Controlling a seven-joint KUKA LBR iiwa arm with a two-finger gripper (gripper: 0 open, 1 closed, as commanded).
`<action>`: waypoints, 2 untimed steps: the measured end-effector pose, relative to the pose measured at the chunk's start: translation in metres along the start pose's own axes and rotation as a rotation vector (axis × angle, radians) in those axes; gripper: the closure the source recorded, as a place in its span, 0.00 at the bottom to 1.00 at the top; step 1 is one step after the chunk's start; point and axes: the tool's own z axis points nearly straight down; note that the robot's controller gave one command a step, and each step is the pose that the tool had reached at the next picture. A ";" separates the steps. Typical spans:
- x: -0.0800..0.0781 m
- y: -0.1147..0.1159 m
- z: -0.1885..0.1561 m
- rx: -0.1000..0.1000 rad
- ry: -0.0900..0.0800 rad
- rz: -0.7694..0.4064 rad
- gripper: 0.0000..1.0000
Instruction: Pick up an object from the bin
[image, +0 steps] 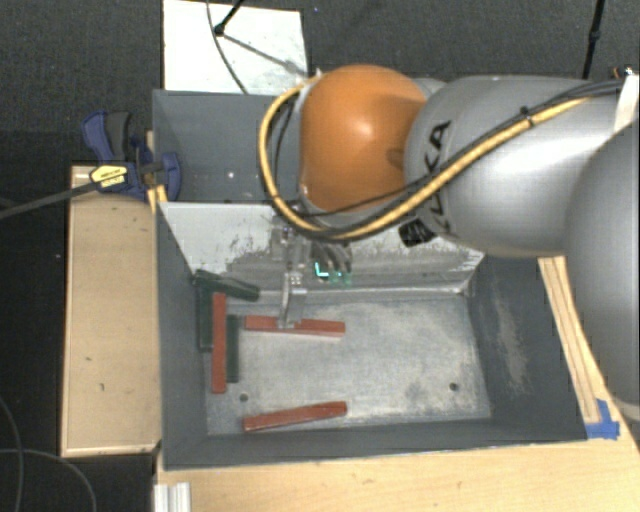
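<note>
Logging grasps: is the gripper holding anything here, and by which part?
Cannot be told: the gripper is down near the middle of a flat red-brown stick lying on the bin floor.

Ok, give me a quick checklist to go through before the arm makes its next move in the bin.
1. End effector at a target: ok, down at the upper red bar near the bin's back.
2. Bar gripped: cannot tell.
3. Bar free of neighbours: cannot tell; a green bar lies close to its left end.
4. Lower red bar out of the way: ok, near the front wall.
5. Upright red bar out of the way: ok, by the left wall.
</note>
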 end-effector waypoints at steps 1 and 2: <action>-0.003 -0.050 0.128 0.002 0.001 -0.004 0.00; -0.004 -0.052 0.151 0.001 -0.003 -0.047 0.00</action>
